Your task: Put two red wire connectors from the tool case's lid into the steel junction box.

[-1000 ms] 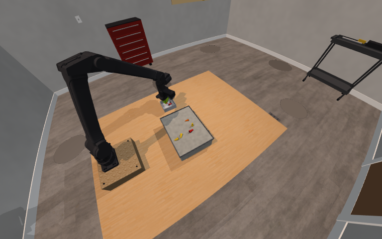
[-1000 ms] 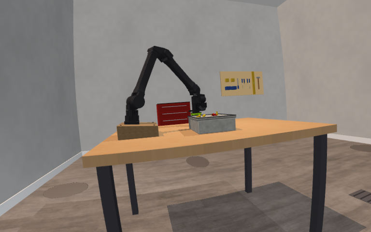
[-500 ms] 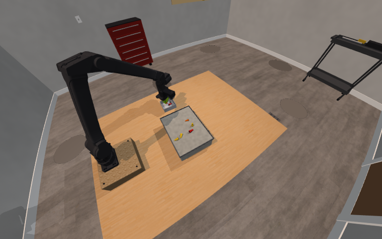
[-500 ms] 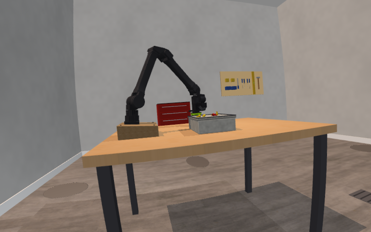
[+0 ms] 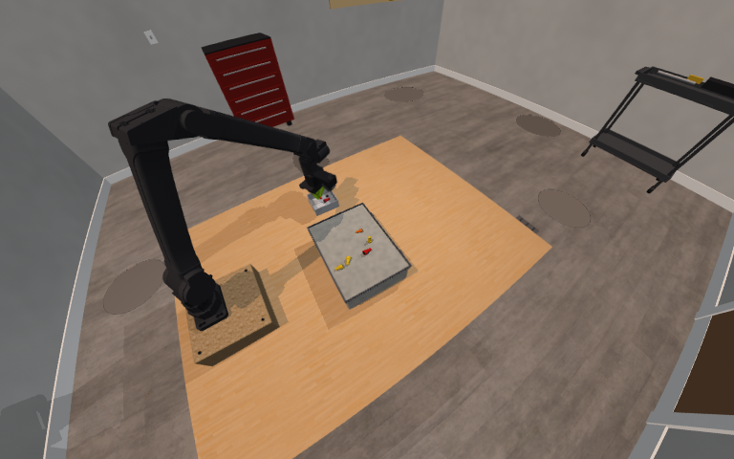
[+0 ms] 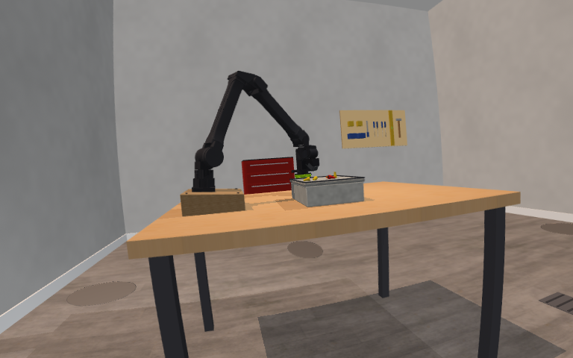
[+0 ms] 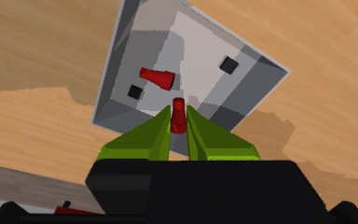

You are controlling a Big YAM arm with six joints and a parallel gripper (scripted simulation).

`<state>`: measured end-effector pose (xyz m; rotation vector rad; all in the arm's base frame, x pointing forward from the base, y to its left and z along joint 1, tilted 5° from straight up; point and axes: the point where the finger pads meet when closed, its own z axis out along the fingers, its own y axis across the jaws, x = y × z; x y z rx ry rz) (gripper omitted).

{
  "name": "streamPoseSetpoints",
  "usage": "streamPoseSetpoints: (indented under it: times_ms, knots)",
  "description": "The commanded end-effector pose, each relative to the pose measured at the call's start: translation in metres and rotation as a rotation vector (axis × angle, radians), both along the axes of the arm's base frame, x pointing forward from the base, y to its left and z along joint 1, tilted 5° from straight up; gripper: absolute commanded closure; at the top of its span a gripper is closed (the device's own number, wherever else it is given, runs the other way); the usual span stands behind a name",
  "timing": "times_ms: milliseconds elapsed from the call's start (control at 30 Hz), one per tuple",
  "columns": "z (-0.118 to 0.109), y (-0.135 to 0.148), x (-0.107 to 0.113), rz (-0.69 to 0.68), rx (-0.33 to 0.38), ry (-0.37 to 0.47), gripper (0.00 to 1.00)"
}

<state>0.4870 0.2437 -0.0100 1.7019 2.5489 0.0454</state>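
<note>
My gripper (image 7: pixel 178 111) with green fingers is shut on a red wire connector (image 7: pixel 177 116) and holds it above the steel junction box (image 7: pixel 186 75). Another red wire connector (image 7: pixel 158 77) lies on its side inside the box. In the top view the gripper (image 5: pixel 319 191) hangs over the small box (image 5: pixel 323 202), just beyond the far end of the grey tool case lid (image 5: pixel 357 250). On the lid lie one red connector (image 5: pixel 366 251), one orange connector (image 5: pixel 358 230) and several yellow connectors (image 5: pixel 343 264). In the exterior view the gripper (image 6: pixel 304 174) is at the case's far left end.
The arm's base stands on a cork block (image 5: pixel 229 314) at the table's left. A red drawer cabinet (image 5: pixel 248 78) stands at the back wall and a black rack (image 5: pixel 668 124) at the right. The wooden table (image 5: pixel 346 292) spreads around the case.
</note>
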Motion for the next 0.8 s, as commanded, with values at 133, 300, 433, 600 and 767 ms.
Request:
streamPoseSetpoints:
  times_ms: [133,300,433,600,767]
  knots:
    - [-0.012,-0.001,0.008,0.000,0.002,-0.005,0.90]
    - [-0.023,-0.004,0.006,-0.002,-0.001,0.001,0.90]
    - [-0.025,-0.005,0.005,-0.003,-0.002,0.002,0.90]
    - [-0.024,-0.003,0.009,-0.003,0.002,-0.006,0.90]
    - [-0.019,-0.001,0.011,-0.002,0.007,-0.014,0.90]
